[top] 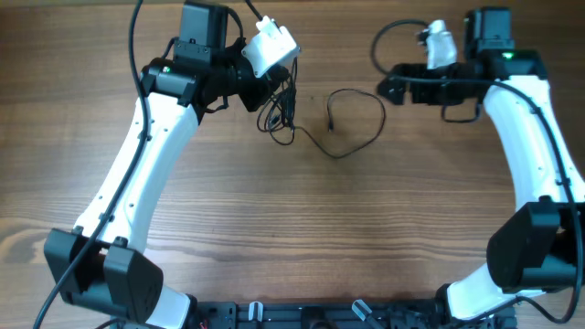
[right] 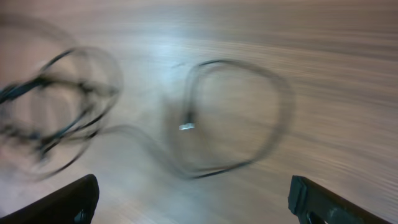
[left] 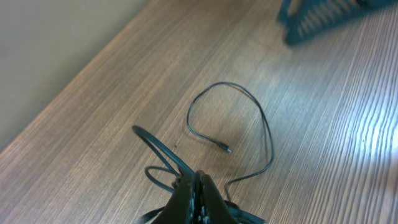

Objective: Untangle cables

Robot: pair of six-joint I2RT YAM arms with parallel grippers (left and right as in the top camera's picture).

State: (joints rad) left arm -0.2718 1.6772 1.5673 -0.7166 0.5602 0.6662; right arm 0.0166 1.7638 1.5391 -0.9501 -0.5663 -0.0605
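Your left gripper is clenched on the tangled cables, upper centre-left of the wooden table in the overhead view, with strands bunched just below its fingers. One wire runs right from the tangle into an open loop lying flat on the wood, its small plug end curled inward. Your right gripper, at upper right overhead, stands released, jaws spread wide and holding nothing, just right of the loop.

White arm links, blk joints + fingers, green LEDs, blk cabling.
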